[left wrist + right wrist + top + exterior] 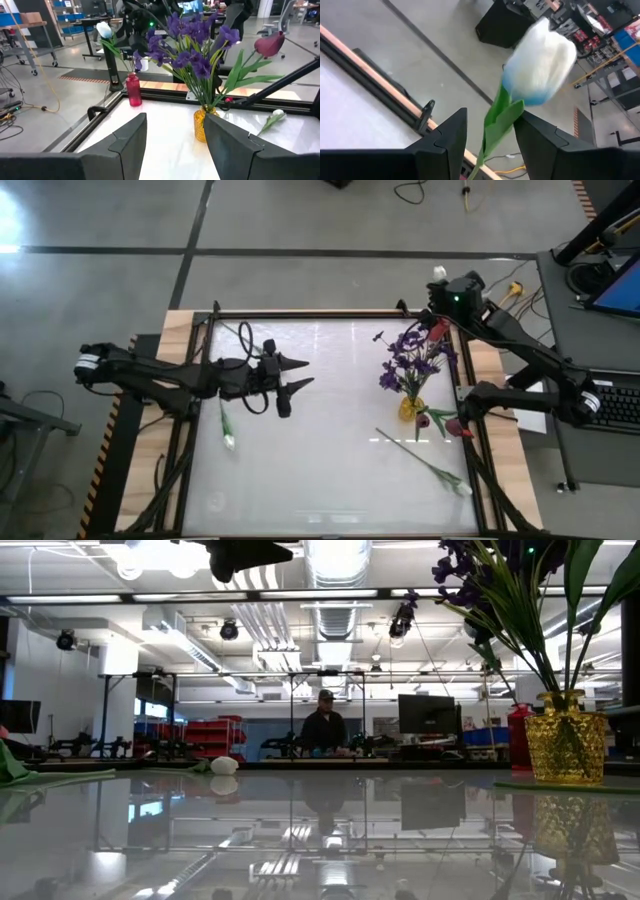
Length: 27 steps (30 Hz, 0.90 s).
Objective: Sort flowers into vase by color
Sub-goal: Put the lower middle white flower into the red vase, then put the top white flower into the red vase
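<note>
A white tulip [540, 62] with a green stem [492, 132] stands up between the fingers of my right gripper [490, 117], high over the table's far right corner [440, 280]. The fingers stand wide apart on either side of the stem. In the left wrist view the tulip [104, 30] shows above a small red vase [133, 90]. A yellow vase [408, 408] holds purple blossoms [410, 355] and a dark red bud [270, 44]. My left gripper [305, 375] is open and empty above the table's middle left. My right gripper's fingers stand on either side of the white tulip's stem below the bud, and a green leaf [507, 112] lies close to one finger [535, 135]. I cannot tell whether it touches. The tulip stands upright, its bud above the fingertips.
A white tulip [228, 438] lies on the table at the left and another [462, 488] at the near right, its stem running toward the yellow vase. A dark frame [330, 313] borders the table. A person [325, 725] stands far behind the table.
</note>
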{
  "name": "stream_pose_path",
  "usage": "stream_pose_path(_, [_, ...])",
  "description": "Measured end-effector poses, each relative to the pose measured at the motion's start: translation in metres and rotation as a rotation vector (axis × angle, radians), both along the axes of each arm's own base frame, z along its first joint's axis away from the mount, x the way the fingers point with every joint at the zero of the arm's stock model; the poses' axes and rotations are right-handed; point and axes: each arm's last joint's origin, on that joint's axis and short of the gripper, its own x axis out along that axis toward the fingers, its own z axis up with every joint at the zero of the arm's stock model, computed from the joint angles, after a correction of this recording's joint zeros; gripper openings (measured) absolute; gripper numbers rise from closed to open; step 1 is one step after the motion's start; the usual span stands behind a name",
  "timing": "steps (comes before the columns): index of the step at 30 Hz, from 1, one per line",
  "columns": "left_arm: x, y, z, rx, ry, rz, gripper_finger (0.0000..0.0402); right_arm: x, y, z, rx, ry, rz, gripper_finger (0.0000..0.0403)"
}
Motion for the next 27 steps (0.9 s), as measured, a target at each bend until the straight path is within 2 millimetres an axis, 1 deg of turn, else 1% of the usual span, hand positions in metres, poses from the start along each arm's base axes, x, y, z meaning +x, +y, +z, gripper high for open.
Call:
stream_pose_path(2, [0.0,0.0,0.0,-0.011,0.0,0.001,0.0183,-0.001,0.002,0.004,0.024,0.0,0.004,0.016])
stream_pose_path(5, [-0.001,0.005,-0.004,-0.092,0.049,0.004,0.0183,-0.003,0.005,0.014,0.064,-0.032,0.02,0.0171])
stream_pose_path(10, [-0.005,0.016,-0.012,-0.137,0.269,0.054,0.0183,-0.008,0.013,0.032,0.131,-0.066,0.047,0.0194])
stream_pose_path(13, [-0.01,0.026,-0.012,-0.198,0.425,0.073,0.0183,-0.014,0.02,0.046,0.172,-0.099,0.038,0.0206])
stream_pose_path(17, [-0.022,0.047,-0.009,-0.253,0.653,0.139,0.0183,-0.029,0.035,0.072,0.156,-0.126,0.038,0.0216])
stream_pose_path(20, [-0.03,0.069,-0.015,-0.261,0.835,0.193,0.0183,-0.042,0.049,0.096,0.092,-0.188,0.048,0.0217])
stream_pose_path(21, [-0.031,0.077,-0.017,-0.264,0.883,0.195,0.0183,-0.049,0.057,0.105,0.057,-0.224,0.057,0.0217])
stream_pose_path(24, [-0.031,0.099,-0.033,-0.261,1.032,0.148,0.0181,-0.075,0.086,0.13,-0.03,-0.375,0.119,0.0215])
stream_pose_path(27, [-0.029,0.119,-0.053,-0.194,1.176,0.081,0.0174,-0.084,0.099,0.144,-0.039,-0.467,0.205,0.0215])
